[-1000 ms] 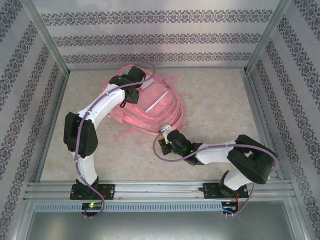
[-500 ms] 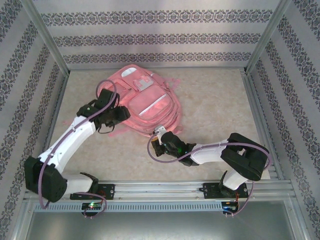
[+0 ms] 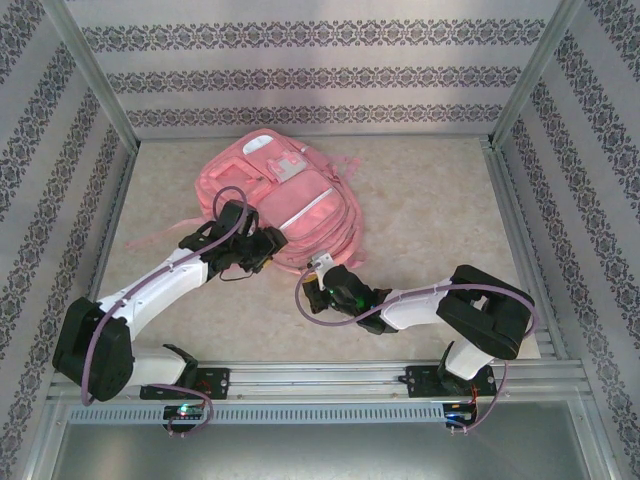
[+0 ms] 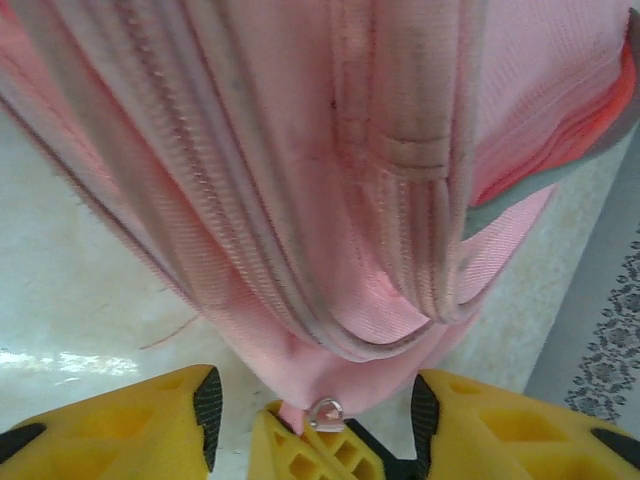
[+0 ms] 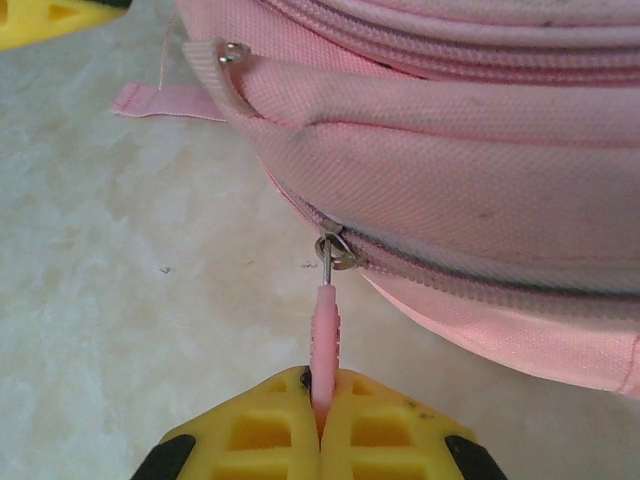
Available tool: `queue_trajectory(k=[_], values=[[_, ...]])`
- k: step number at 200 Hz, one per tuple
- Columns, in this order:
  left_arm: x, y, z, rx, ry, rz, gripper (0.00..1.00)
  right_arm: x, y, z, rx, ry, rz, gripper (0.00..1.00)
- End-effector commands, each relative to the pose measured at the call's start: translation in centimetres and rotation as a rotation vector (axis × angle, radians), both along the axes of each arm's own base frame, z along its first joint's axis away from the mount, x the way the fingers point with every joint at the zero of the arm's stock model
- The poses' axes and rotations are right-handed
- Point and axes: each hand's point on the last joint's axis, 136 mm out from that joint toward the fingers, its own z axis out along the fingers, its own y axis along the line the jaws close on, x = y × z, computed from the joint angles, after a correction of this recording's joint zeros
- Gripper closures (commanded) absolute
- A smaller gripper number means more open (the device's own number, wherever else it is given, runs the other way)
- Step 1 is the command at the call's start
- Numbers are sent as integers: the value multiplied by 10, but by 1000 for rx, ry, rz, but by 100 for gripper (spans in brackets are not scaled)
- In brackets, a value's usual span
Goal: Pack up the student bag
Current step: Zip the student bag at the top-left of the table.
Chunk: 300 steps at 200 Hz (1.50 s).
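Note:
The student bag, a big pink backpack, lies flat at the back middle of the table. My right gripper is at its near edge, shut on a pink zipper pull that hangs from a metal slider ring. My left gripper is just to the left of it, at the bag's near-left corner. Its jaws stand open on either side of that corner, with a gap on each side. The right gripper's yellow fingertips show between them.
A loose pink strap trails left from the bag over the pale table. Patterned walls and metal posts close in the back and sides. A metal rail runs along the near edge by the arm bases.
My left arm left the bag's top, swung out left, and came down to the bag's near-left corner with its jaws opened. The right gripper kept its hold on the zipper pull.

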Motion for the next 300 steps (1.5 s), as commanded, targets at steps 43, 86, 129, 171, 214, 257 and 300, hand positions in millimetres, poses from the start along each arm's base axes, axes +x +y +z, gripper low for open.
queue_trajectory(k=[43, 86, 129, 171, 214, 257, 300], values=[[-8, -11, -4, -15, 24, 4, 52, 1, 2, 3, 31, -15, -25, 100], [-19, -10, -10, 29, 70, 1, 53, 2, 1, 2, 30, -16, -36, 100], [-12, -15, -20, 35, 72, 18, 53, 2, 2, 2, 38, -10, -38, 100], [3, -20, -33, 56, 74, 35, 55, 1, 2, -1, 39, 0, -42, 100], [13, -10, -23, 111, 31, 69, 78, 1, -6, -8, 3, 9, -66, 100], [12, -1, -23, 145, 31, 80, 94, 0, -26, -12, -80, -10, -94, 100], [5, 2, -27, 152, 44, 72, 99, 3, -46, -11, -153, -47, -136, 100]])
